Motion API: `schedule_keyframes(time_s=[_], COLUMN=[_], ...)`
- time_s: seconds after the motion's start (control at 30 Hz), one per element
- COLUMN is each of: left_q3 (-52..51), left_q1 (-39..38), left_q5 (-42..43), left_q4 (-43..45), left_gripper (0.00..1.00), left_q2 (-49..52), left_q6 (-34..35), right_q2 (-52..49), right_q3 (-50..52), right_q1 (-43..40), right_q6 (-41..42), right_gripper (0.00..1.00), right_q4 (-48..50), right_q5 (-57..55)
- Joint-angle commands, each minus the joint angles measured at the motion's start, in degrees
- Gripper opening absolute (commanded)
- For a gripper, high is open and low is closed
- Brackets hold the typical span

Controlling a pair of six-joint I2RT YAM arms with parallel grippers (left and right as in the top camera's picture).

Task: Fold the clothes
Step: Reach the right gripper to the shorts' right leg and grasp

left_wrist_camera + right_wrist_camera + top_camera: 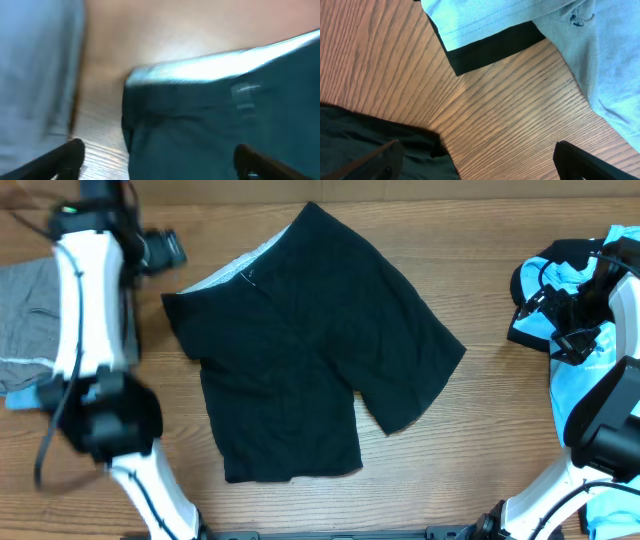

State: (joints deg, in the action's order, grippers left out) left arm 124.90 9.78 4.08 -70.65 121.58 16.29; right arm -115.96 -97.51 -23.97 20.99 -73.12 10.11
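Note:
The clothes in the middle are black shorts (pixel 310 340), spread flat on the table, pale waistband toward the back left. My left gripper (pixel 168 250) hangs open just beyond the waistband's left corner. In the left wrist view its fingers (pixel 60 157) stand wide apart above the shorts (pixel 215 125) and the pale waistband (pixel 220 62), holding nothing. My right gripper (pixel 556 320) is open at the right, over the edge of a light blue T-shirt (pixel 600 370). The right wrist view shows bare wood between its fingers (pixel 585 160), with the T-shirt (pixel 485 20) beyond.
A grey garment (pixel 25 310) lies at the table's left edge, and shows as pale cloth (pixel 35 75) in the left wrist view. A dark cloth edge (pixel 380 145) lies under the right gripper's left finger. Black trim (pixel 490 50) sits under the T-shirt's hem.

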Motion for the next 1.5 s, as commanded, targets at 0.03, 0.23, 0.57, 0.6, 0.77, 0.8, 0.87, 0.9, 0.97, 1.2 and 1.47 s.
schedule_keyframes(time_s=[0.03,0.23,0.57,0.6,0.77,0.8,0.87,0.9,0.97,1.2,1.47], left_q3=[2.4,2.4,2.3,2.3,2.3,2.3,2.3,2.3,2.3,2.3,2.3], left_q1=[-0.8,-0.8,-0.8,-0.8,-0.8,-0.8,-0.8,-0.8,-0.8,-0.8,-0.8], left_q5=[0.0,0.0,0.0,0.0,0.0,0.0,0.0,0.0,0.0,0.0,0.0], left_q4=[0.2,0.2,0.1,0.1,0.1,0.1,0.1,0.1,0.1,0.1,0.1], left_gripper=[1.00,1.00,1.00,1.00,1.00,1.00,1.00,1.00,1.00,1.00,1.00], left_q2=[-14.0,-17.4,-16.9,-16.9,-16.9,-16.9,-16.9,-16.9,-16.9,-16.9,-16.9], left_q6=[-1.1,-1.1,-1.1,-1.1,-1.1,-1.1,-1.1,-1.1,-1.1,-1.1,-1.1], right_q2=[1.5,1.5,1.5,1.5,1.5,1.4,1.2,1.2,1.1,1.1,1.0], right_q3=[-1.5,-1.5,-1.5,-1.5,-0.9,-0.2,1.2,1.8,4.3,16.0,27.3], right_q1=[-0.1,-0.1,2.3,4.0,16.6,19.7,24.9,26.6,30.8,33.9,33.9], right_q6=[0.3,0.3,-15.6,-17.0,-21.4,-21.3,-20.0,-18.5,-10.2,-4.4,-2.7], right_gripper=[1.00,1.00,0.61,0.48,0.04,0.04,0.04,0.04,0.04,0.04,0.04], right_q4=[0.1,0.1,1.1,-0.3,-3.9,-3.9,-2.8,-2.0,1.4,15.9,32.0], right_q5=[0.0,0.0,18.0,18.0,9.4,7.6,7.2,6.4,0.5,-2.1,-8.5])
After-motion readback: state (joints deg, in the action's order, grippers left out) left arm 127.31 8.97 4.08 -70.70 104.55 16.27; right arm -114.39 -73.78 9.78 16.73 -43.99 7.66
